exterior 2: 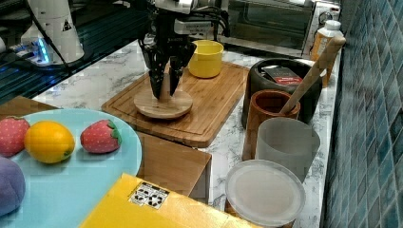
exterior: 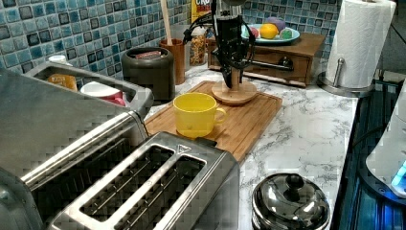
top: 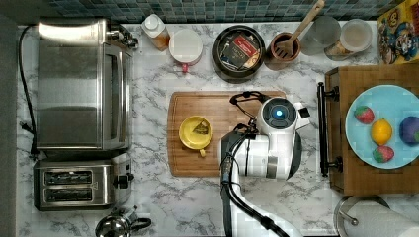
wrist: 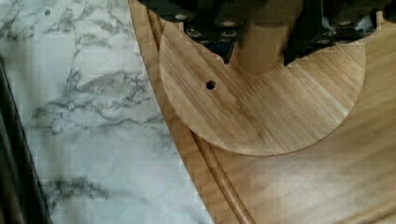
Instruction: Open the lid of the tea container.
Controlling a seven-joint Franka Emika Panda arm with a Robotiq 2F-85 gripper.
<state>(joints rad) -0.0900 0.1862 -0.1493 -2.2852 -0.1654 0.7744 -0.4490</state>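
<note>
Two fingers of the gripper (exterior 2: 164,92) are pinching the knob (wrist: 259,46) on the lid (exterior 2: 163,105), one on each side, and the wrist view shows that wooden post sitting right between them. The lid itself looks flat on the board (exterior 2: 209,107), near the board's corner; in the right view it's at about 7 o'clock from the yellow cup (exterior 2: 205,58). The left view shows the same thing, gripper (exterior: 234,81) straight down on the lid (exterior: 234,94).

The tin (top: 239,52) is open already, packets showing inside. In the top view it's at roughly 11 o'clock from the arm's wrist, off the board, up against the tiled wall next to the spoon pot (top: 285,47). So the lid is well apart from the tin and the job looks basically done.

What's left, I reckon, is just letting go cleanly. Make sure the disc is fully resting on the board before the fingers part, so it doesn't drop or rock. Spread them enough to clear the knob, then go straight up rather than sideways, otherwise a finger could catch the post and drag the lid toward the groove at the board's edge. Cup's far enough away not to matter.
</note>
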